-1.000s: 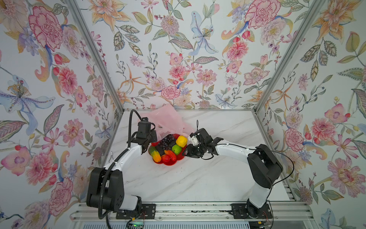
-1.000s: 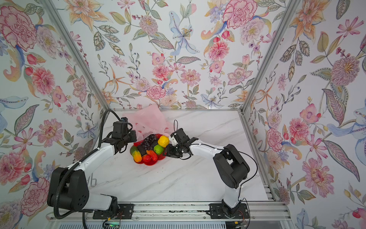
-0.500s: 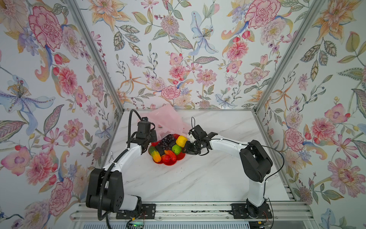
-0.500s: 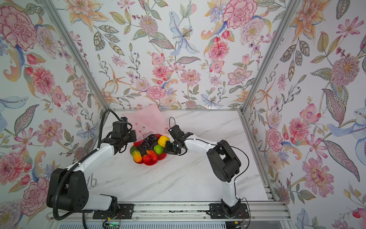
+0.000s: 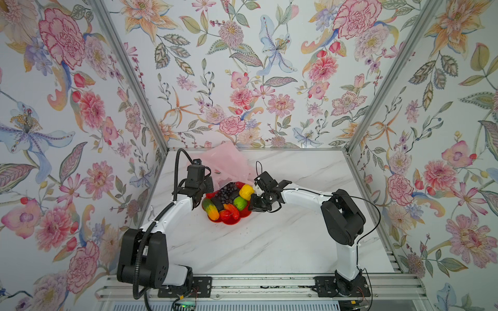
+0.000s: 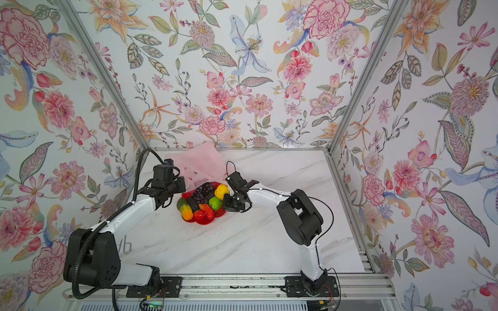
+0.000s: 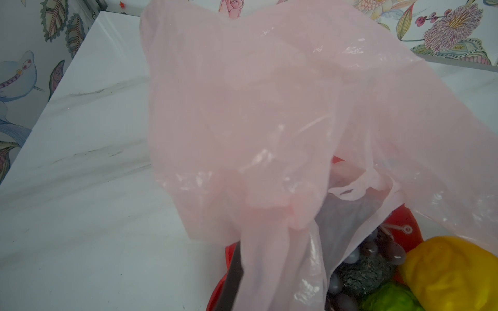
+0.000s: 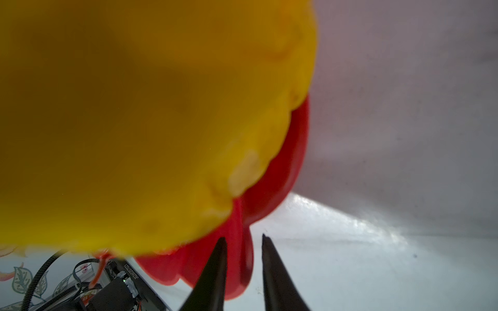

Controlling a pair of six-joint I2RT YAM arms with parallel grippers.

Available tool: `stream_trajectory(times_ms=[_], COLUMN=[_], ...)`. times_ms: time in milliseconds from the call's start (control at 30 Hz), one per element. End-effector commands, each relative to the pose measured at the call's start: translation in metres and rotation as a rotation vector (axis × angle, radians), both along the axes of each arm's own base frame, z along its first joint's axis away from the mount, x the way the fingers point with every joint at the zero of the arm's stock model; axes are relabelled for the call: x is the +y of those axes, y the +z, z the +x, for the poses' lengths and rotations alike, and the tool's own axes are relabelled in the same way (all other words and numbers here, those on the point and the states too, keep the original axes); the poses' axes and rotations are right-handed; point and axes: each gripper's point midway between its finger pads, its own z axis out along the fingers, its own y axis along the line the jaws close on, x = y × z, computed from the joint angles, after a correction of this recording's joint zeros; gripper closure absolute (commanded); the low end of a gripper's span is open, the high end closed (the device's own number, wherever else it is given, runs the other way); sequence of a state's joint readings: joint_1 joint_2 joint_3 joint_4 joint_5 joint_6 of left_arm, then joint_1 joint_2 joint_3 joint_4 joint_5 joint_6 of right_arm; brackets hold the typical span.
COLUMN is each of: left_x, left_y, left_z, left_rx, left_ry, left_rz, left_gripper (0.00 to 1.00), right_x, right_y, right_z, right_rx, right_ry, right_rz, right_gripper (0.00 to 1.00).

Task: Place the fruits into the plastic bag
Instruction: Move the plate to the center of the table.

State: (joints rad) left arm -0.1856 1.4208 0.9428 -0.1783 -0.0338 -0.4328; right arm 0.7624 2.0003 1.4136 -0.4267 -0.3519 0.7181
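**Fruits and bag at the approach.** The fruits (image 5: 227, 200) are lying heaped on the red plate (image 8: 280, 167), none yet in the pink bag (image 7: 269, 107), whose mouth is draping over the plate's far edge. The left claw (image 5: 208, 187) is clenching a bunched fold of the bag. The right claw (image 8: 241, 239) is standing at the plate's opposite side, jaws narrowly parted astride the rim, with the yellow fruit (image 8: 134, 107) just above. The bag is lying across the plate from this claw, so the load would probably be travelling away from it.
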Motion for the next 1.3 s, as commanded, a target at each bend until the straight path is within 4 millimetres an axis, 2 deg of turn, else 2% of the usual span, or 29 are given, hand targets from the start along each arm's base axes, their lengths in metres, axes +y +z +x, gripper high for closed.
stream_trajectory(times_ms=[0, 267, 867, 1033, 1267], left_x=[0.001, 0.004, 0.011, 0.013, 0.013], left_y=[0.007, 0.009, 0.013, 0.015, 0.015], left_z=[0.000, 0.001, 0.005, 0.006, 0.007], left_rx=[-0.017, -0.020, -0.029, -0.036, -0.040], left_ry=[-0.005, -0.003, 0.003, 0.010, 0.011], left_rz=[0.022, 0.025, 0.033, 0.030, 0.022], left_gripper=[1.00, 1.00, 1.00, 1.00, 1.00], right_x=[0.003, 0.003, -0.016, -0.030, -0.060], right_y=[-0.003, 0.001, 0.004, 0.005, 0.002], right_z=[0.002, 0.005, 0.013, 0.011, 0.006], right_rx=[-0.007, -0.030, -0.060, -0.061, -0.051], right_ry=[0.008, -0.001, -0.038, -0.057, -0.091], right_rz=[-0.025, -0.038, -0.079, -0.093, -0.120], right_gripper=[0.78, 0.85, 0.94, 0.95, 0.96])
